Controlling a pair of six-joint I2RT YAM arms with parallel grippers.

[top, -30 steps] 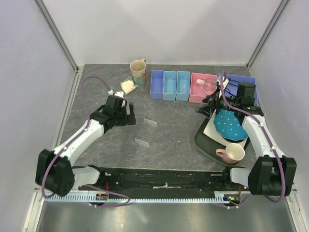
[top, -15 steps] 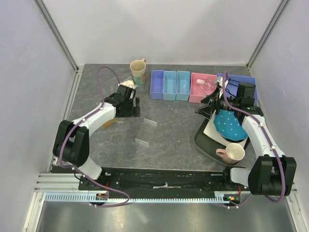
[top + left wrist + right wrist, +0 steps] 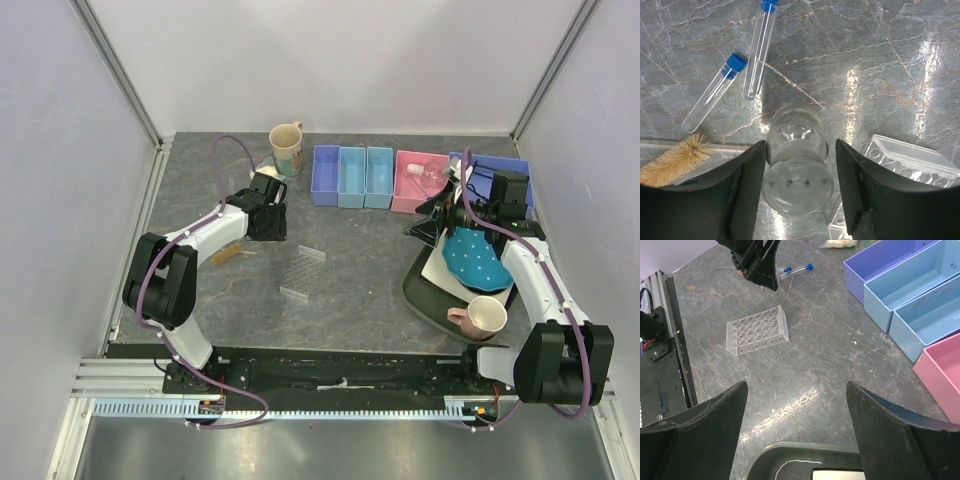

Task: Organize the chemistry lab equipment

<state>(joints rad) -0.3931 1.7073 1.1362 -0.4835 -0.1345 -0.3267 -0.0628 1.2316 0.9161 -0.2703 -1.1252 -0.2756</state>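
In the left wrist view a small clear glass flask (image 3: 797, 165) sits between the fingers of my left gripper (image 3: 800, 145). The left finger is against the glass and a gap shows at the right finger. Two blue-capped tubes (image 3: 715, 95) (image 3: 759, 50) lie just beyond it, with the clear tube rack (image 3: 910, 162) to the right. From above, my left gripper (image 3: 270, 226) points down left of the rack (image 3: 303, 273). My right gripper (image 3: 428, 222) (image 3: 796, 385) stands open and empty. A stoppered flask (image 3: 428, 172) lies in the pink bin (image 3: 410, 192).
A tan brush (image 3: 228, 254) lies left of the rack. The cream mug (image 3: 287, 147) and powder bag (image 3: 840, 243) are at the back. Blue bins (image 3: 326, 176) (image 3: 352, 177) stand beside the pink one. A dark tray (image 3: 425, 295) carries the blue dotted plate (image 3: 475, 258) and pink mug (image 3: 480, 318).
My left arm has swung toward the back and lowered over the small flask, and its jaws have narrowed around it. The right arm has hardly moved.
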